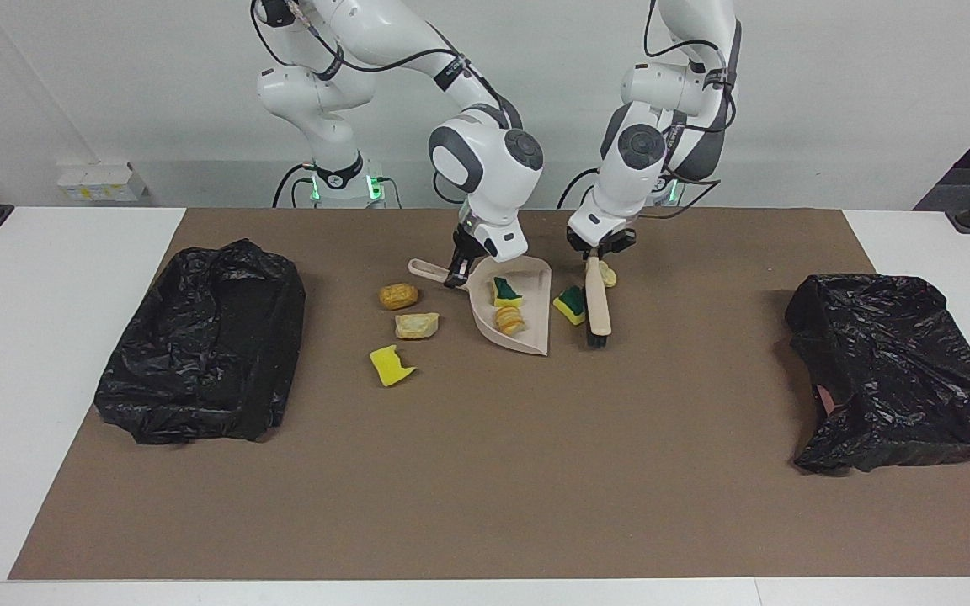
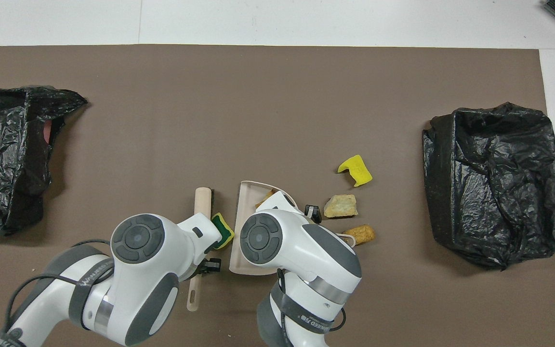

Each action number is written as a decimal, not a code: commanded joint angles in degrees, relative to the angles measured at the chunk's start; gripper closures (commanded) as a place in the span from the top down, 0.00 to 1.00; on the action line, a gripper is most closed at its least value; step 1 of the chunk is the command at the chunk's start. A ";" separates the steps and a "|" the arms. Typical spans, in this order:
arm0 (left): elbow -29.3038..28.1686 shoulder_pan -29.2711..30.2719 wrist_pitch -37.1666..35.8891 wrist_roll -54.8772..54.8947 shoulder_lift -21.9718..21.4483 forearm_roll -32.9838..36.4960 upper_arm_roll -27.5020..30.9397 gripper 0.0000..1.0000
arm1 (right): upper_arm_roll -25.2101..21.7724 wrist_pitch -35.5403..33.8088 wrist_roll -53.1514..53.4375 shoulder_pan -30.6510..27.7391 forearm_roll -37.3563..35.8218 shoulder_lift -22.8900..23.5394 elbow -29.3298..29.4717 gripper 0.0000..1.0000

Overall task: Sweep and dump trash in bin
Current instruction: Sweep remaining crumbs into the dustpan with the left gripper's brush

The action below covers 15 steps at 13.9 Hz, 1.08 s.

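From the facing view, the right gripper (image 1: pixel 456 274) pinched the dustpan (image 1: pixel 519 316) handle; two trash scraps (image 1: pixel 507 305) lay in the pan. The left gripper (image 1: pixel 594 257) clamped the brush (image 1: pixel 597 303), a green-backed sponge bit (image 1: pixel 570 304) between brush and pan.

Overhead, three scraps (image 2: pixel 350 202) lay on the desk (image 2: pixel 277 120) toward the right arm's bin (image 2: pixel 492 183).

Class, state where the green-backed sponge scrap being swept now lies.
In the facing view, the green-backed sponge scrap lies on the brown mat between the brush and the dustpan's open edge, near the table's middle.
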 commanded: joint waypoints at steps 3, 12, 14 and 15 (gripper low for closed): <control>6.74 -6.25 -3.61 0.57 2.64 -8.44 1.12 0.00 | 0.71 0.17 1.96 -1.13 -1.41 -0.81 -1.24 0.00; 8.78 0.16 -24.27 -24.27 0.10 2.95 2.09 0.00 | 0.80 0.16 3.70 -1.22 -0.45 -0.72 -1.07 0.00; 6.08 0.52 -25.01 -31.04 -2.00 4.20 1.91 0.00 | 0.80 1.05 4.16 -1.22 0.61 -0.63 -1.24 0.00; 3.62 0.52 -24.22 -32.99 -3.67 4.20 1.82 0.00 | 0.89 1.05 4.07 -1.22 0.61 -0.64 -1.24 0.00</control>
